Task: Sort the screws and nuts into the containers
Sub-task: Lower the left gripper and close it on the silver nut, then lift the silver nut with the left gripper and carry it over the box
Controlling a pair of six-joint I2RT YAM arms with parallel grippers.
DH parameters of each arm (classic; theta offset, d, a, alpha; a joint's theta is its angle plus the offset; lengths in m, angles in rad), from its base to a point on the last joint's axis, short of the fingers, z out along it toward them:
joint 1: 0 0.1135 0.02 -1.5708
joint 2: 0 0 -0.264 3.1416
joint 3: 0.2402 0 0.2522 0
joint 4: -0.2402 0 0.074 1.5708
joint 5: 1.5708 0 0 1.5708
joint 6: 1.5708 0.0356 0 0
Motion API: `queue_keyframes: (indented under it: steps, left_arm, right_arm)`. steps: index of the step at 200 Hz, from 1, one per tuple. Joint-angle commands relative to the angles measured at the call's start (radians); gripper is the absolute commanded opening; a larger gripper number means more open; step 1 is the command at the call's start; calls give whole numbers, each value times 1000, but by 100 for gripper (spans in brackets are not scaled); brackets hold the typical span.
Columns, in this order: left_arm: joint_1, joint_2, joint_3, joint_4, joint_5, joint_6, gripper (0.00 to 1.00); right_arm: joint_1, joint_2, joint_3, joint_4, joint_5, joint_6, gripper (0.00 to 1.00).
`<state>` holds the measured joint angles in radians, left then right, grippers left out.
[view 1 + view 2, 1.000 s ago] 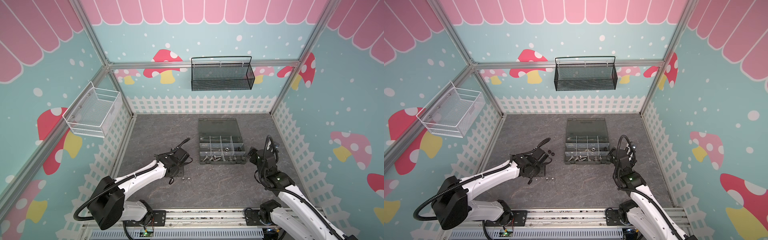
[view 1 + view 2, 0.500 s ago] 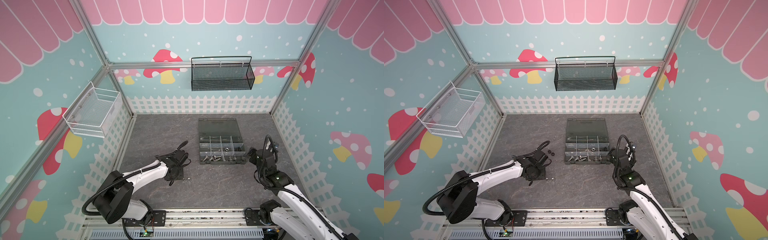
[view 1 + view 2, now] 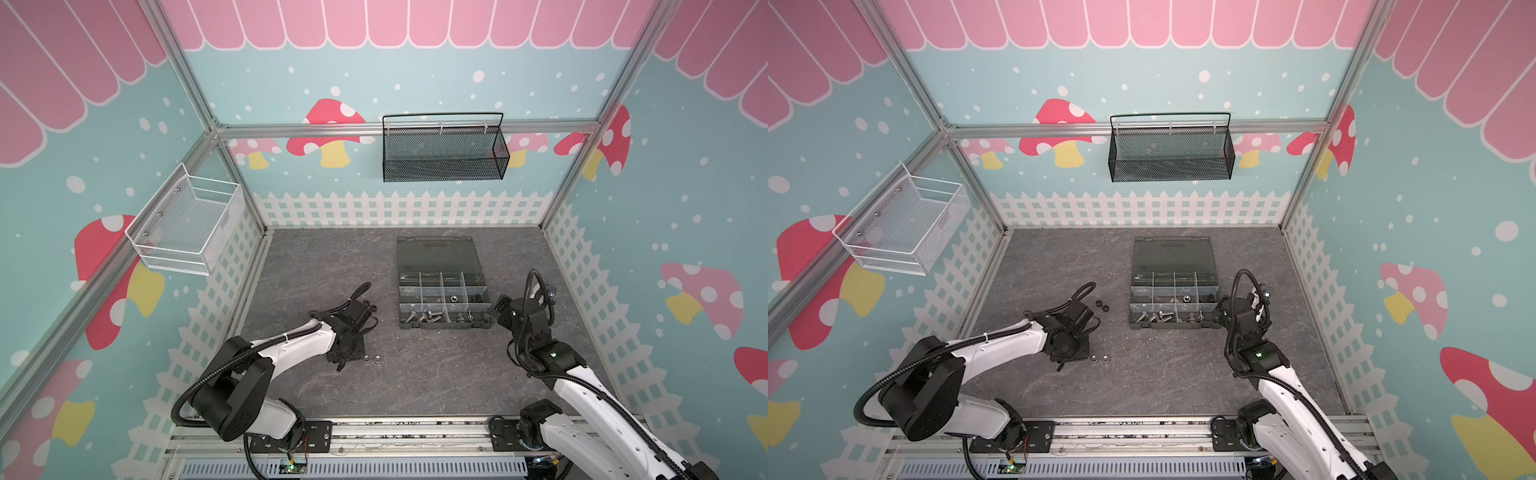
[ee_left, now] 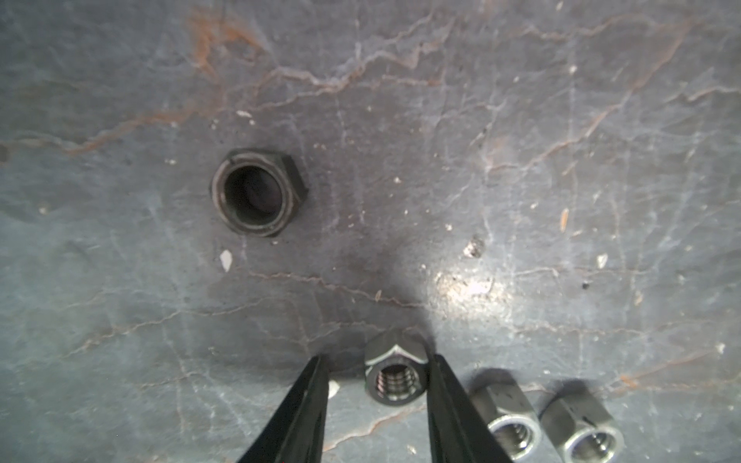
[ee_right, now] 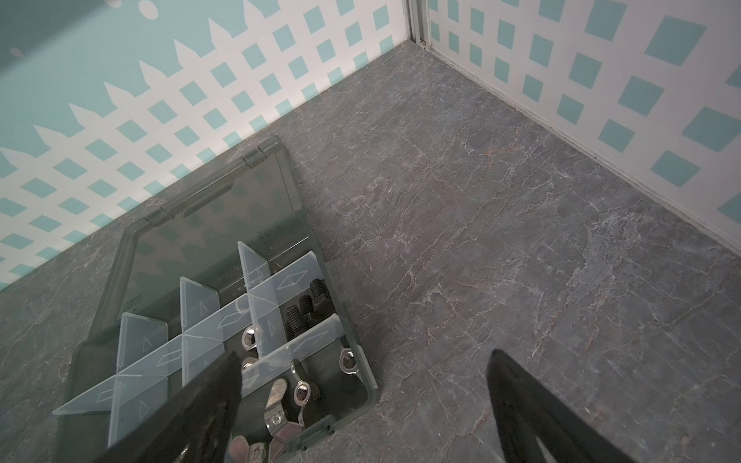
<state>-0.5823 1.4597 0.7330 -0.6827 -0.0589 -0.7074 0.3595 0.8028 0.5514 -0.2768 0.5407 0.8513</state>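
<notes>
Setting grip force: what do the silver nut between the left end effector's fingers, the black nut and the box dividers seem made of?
Silver nut: likely bare steel, bright glints on faces and threads.
Black nut: probably metal with dull dark coating, no glints.
Dividers: clear, faintly frosted plastic, see-through.

The left wrist view shows three silver nuts (image 4: 396, 373) and one black nut (image 4: 258, 191). A top view shows two black nuts (image 3: 1099, 304). There is one box (image 3: 436, 257) and two baskets: a black basket (image 3: 444, 166) and a white basket (image 3: 187, 232).
</notes>
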Motion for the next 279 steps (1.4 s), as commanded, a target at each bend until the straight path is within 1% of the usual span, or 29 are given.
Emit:
queue_keyframes:
  steps: [1,19,57,87,158,194,225,258,279]
  left_arm:
    - [10,37,-18,21,7,-2,38]
    - [12,43,-18,26,8,-2,37]
    - [15,51,-15,28,14,6,28]
    - [16,55,-12,28,18,9,23]
    - [17,28,30,7,4,21,22]
    - [13,-5,96,0,-17,30,22]
    - [-17,-10,186,4,-54,48,22]
    - [-76,31,290,38,-105,72,22]
    - [-118,95,370,81,-116,90,22]
  right_arm:
    - [-5,5,1,-4,0,27,97]
    - [-5,5,2,-3,0,27,97]
    - [-6,3,2,-4,3,30,97]
    - [-5,10,3,2,-3,33,97]
    - [-6,30,18,3,-4,30,97]
    - [-5,31,13,2,-7,35,97]
    - [-5,27,9,2,-8,37,97]
    - [-6,15,7,1,-2,35,97]
    - [-5,5,4,2,4,37,97]
